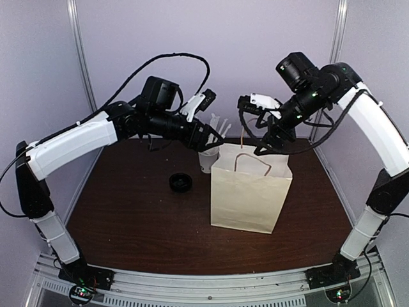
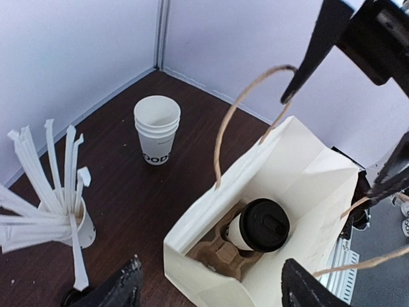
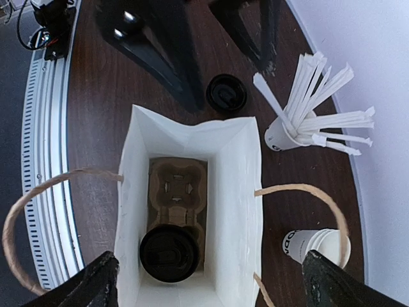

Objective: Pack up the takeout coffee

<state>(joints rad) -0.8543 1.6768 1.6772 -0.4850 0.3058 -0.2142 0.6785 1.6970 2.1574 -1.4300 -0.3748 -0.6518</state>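
Note:
The takeout coffee (image 2: pixel 263 224), a white cup with a black lid, stands in one slot of a brown cardboard carrier (image 2: pixel 223 258) at the bottom of the open white paper bag (image 1: pixel 250 192). It also shows from above in the right wrist view (image 3: pixel 169 253), with the carrier's other slot (image 3: pixel 178 187) bare. My left gripper (image 2: pixel 211 293) is open and empty, above the bag's left rim. My right gripper (image 3: pixel 214 288) is open and empty, straight above the bag's mouth. In the top view both grippers hover over the bag, left (image 1: pixel 214 135) and right (image 1: pixel 267 144).
A white cup full of straws (image 3: pixel 282 135) and a stack of lidless cups (image 2: pixel 157 128) stand behind the bag. A loose black lid (image 1: pixel 181 183) lies on the brown table left of the bag. The bag's twine handles (image 2: pixel 246 105) stand up near the fingers.

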